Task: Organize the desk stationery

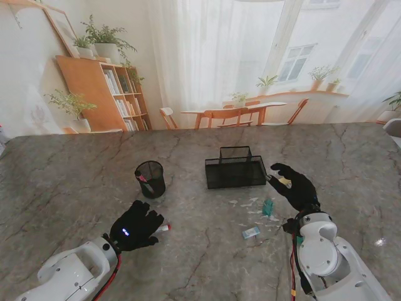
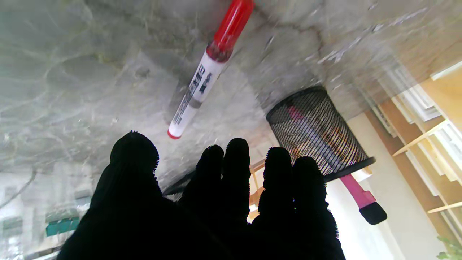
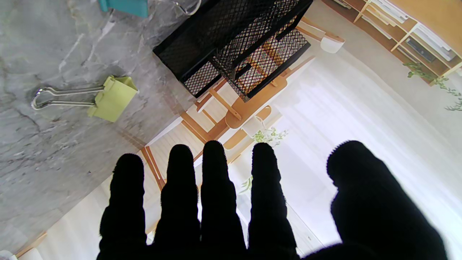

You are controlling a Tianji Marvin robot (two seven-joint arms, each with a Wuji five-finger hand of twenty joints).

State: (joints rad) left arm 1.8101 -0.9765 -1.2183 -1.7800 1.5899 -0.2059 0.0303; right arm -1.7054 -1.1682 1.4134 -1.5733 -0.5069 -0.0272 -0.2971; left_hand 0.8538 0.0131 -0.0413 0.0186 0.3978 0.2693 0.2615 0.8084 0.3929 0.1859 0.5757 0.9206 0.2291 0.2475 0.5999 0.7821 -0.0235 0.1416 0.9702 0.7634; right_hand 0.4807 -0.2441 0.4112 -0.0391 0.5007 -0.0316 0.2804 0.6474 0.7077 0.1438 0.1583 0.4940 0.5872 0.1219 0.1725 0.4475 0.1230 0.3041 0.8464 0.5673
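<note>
Marble desk (image 1: pixel 75 182) is carrying one marker (image 2: pixel 207 70), one cup (image 1: pixel 150 179), one tray (image 1: pixel 235 170). Left hand (image 1: pixel 135 227) is hovering spread and empty, the marker lying just to its right, long axis running left-right. Right hand (image 1: pixel 296 187) is hanging open, empty, over one yellow clip (image 3: pixel 112 98) beside the tray.

Marble table (image 1: pixel 75 169) carries mesh cup (image 1: pixel 150 179), mesh organizer (image 1: pixel 235 169), marker (image 2: pixel 209 68), clips (image 1: pixel 268 207).
</note>
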